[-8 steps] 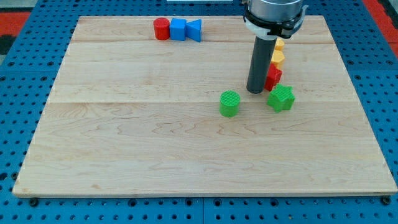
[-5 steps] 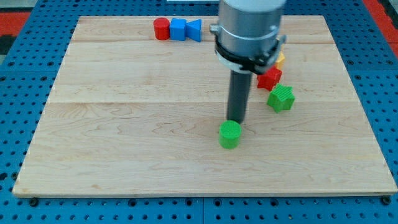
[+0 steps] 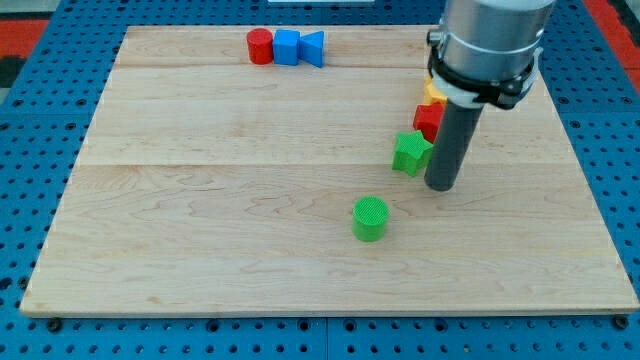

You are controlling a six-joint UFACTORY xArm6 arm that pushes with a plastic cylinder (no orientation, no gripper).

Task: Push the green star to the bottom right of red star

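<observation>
The green star (image 3: 410, 153) lies right of the board's middle, just below and left of the red star (image 3: 428, 119), touching or nearly touching it. My tip (image 3: 441, 186) stands on the board right beside the green star, on its right and slightly lower. The rod hides part of the red star's right side.
A green cylinder (image 3: 370, 218) sits lower left of the green star. A yellow block (image 3: 433, 92) shows above the red star, partly hidden by the arm. A red cylinder (image 3: 260, 46), a blue cube (image 3: 286, 46) and a blue triangle (image 3: 313, 47) line the top edge.
The green cylinder was pushed down the board. The tip then swung to the right side of the green star, which has slid left, from the red star's lower right to its lower left.
</observation>
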